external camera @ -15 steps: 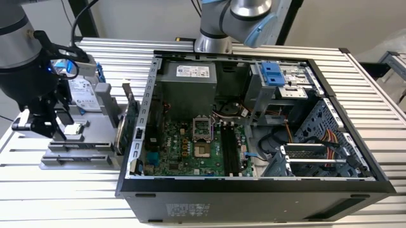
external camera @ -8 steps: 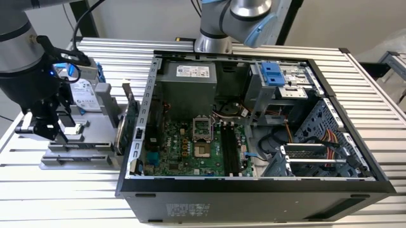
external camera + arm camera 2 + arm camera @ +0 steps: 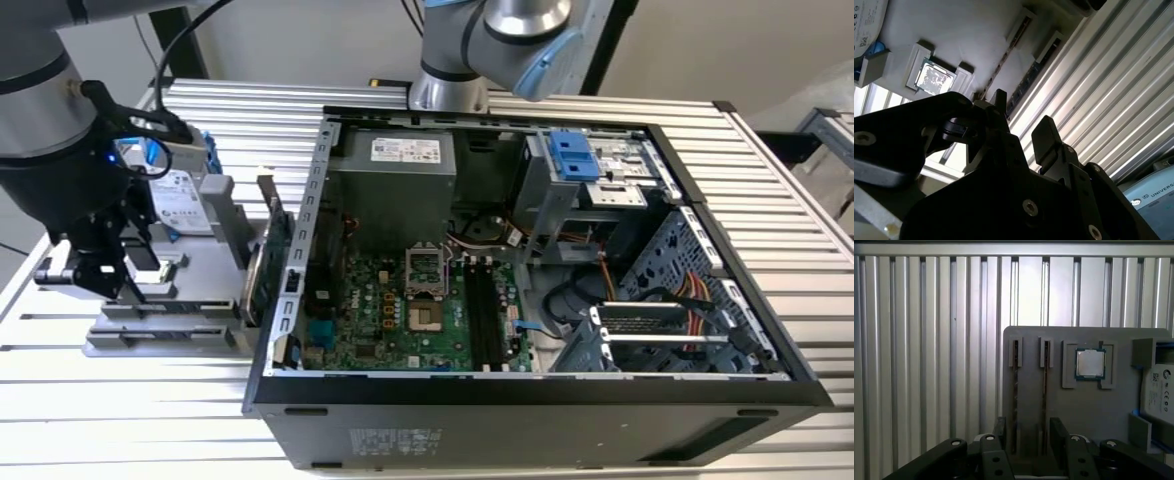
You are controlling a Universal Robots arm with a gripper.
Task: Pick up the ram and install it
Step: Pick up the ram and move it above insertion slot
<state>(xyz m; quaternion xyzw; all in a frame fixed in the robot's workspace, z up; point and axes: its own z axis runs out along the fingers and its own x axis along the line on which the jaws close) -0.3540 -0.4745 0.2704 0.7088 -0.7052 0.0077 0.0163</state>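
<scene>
The gripper (image 3: 1028, 429) hangs over the gray tray (image 3: 1114, 410), its jaws moderately apart and holding nothing. The tray lies on the table (image 3: 441, 455) at the exterior view's left of the open computer case (image 3: 534, 420). The ram (image 3: 1044, 377) stands on edge in a slot near the tray's edge farthest from the hard drive (image 3: 1159, 390), with a second stick (image 3: 1015, 382) in the slot just beside it. The slots are dim, so one stick in each is my best reading. The pickup looks best done by centring the jaws over one stick alone, pads facing its flat sides. Then it should descend straight, grip mid-length and lift without twisting. Counted: two sticks, one processor (image 3: 1090, 364), one hard drive.
</scene>
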